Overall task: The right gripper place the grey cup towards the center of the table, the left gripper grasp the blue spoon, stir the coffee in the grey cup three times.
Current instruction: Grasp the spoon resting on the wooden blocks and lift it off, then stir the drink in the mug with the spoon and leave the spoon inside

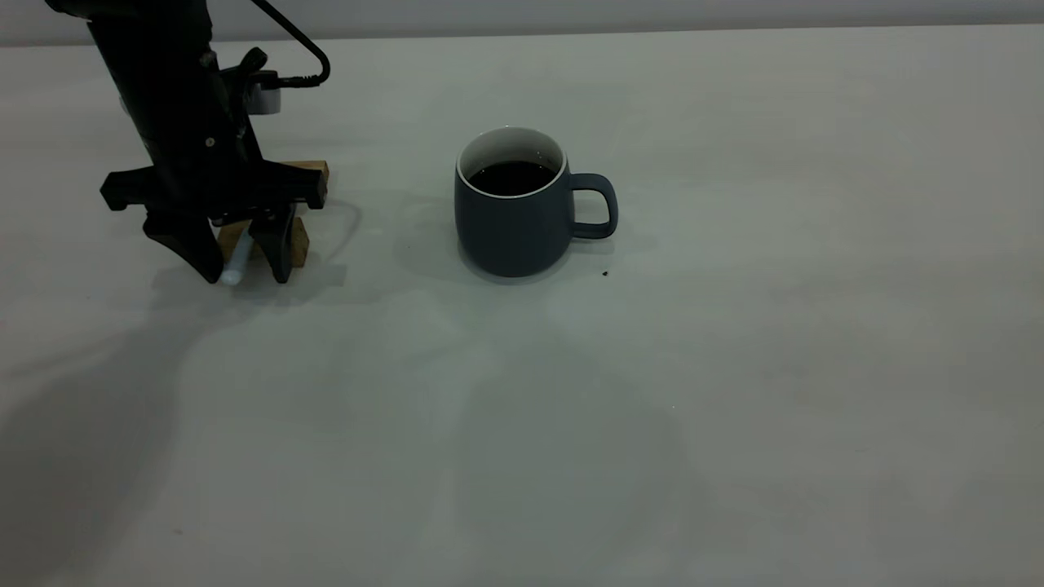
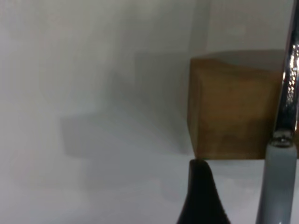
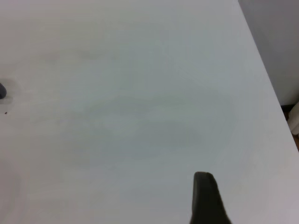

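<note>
The grey cup [image 1: 514,220] stands upright near the middle of the table [image 1: 734,367], its handle [image 1: 598,206] pointing right and dark coffee [image 1: 511,177] inside. At far left the blue spoon [image 1: 234,267] rests on tan wooden blocks [image 1: 298,236]. My left gripper [image 1: 243,265] is lowered over it, open, with one finger on each side of the pale handle [image 2: 278,186]. A gap shows between one finger [image 2: 202,196] and the handle. The right gripper [image 3: 250,191] is outside the exterior view. It hovers open over bare table, with one finger [image 3: 204,198] showing and nothing held.
A wooden block [image 2: 233,107] lies just past the spoon's metal neck [image 2: 290,88]. A tiny dark speck [image 1: 605,274] sits on the table by the cup. The table's edge [image 3: 268,88] runs along one side of the right wrist view.
</note>
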You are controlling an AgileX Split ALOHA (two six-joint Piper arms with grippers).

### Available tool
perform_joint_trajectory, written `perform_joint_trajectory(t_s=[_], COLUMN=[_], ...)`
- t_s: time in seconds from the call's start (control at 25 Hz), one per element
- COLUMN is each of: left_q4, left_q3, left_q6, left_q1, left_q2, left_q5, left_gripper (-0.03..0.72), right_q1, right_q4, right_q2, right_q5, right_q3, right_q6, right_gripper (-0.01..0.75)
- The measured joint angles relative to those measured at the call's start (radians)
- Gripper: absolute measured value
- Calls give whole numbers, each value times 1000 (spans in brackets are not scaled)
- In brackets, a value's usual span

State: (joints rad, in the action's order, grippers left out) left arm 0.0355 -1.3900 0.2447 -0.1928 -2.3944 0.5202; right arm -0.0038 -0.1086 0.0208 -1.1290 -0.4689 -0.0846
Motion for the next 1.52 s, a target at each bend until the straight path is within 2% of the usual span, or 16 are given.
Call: perform_joint_trajectory(t_s=[0.36, 0.52, 0.64, 0.88, 1.32, 1.52], left_q4=[0, 0, 0, 0, -1, -5], left_q3=[-1, -2, -2, -2, -2, -2], left_q6=[-1, -1, -2, -2, -1, 0], left_q1=[0, 0, 0, 0, 0, -10], left_q2=[-19, -19, -19, -19, 58, 168], left_q5=[-5, -7, -6, 0, 66, 168], left_gripper=[548, 494, 406, 134, 132, 132], right_q1=[0, 0, 0, 0, 0, 0], right_q4=[0, 0, 0, 0, 0, 0], right_q2=[0, 0, 0, 0, 0, 0], right_q5=[0, 0, 0, 0, 0, 0], right_q3=[0, 0, 0, 0, 0, 0], right_q6=[0, 0, 0, 0, 0, 0], right_gripper=[511, 511, 511, 511, 511, 511])
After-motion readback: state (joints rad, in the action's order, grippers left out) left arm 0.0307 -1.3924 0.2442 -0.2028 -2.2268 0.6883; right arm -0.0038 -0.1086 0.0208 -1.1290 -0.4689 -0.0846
